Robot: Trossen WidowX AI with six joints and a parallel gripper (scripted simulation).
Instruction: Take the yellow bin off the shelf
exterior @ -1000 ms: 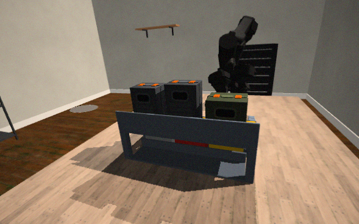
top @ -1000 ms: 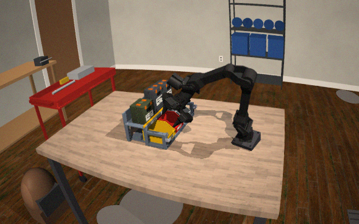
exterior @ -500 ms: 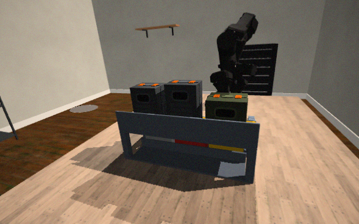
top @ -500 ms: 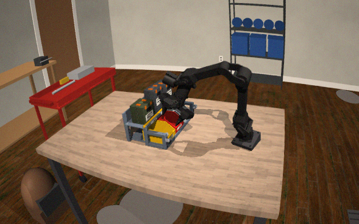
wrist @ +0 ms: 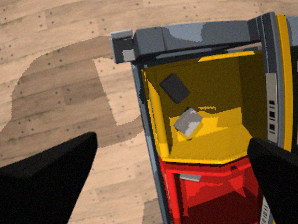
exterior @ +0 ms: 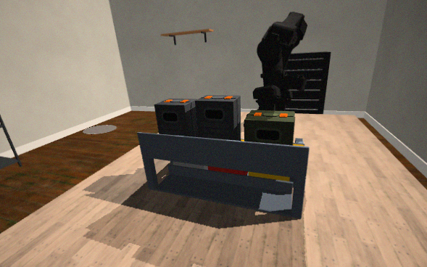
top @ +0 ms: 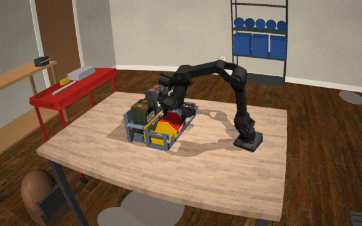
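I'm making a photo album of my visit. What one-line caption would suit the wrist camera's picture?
Open gripper above the yellow bin, two small grey parts inside, red bin beside it.
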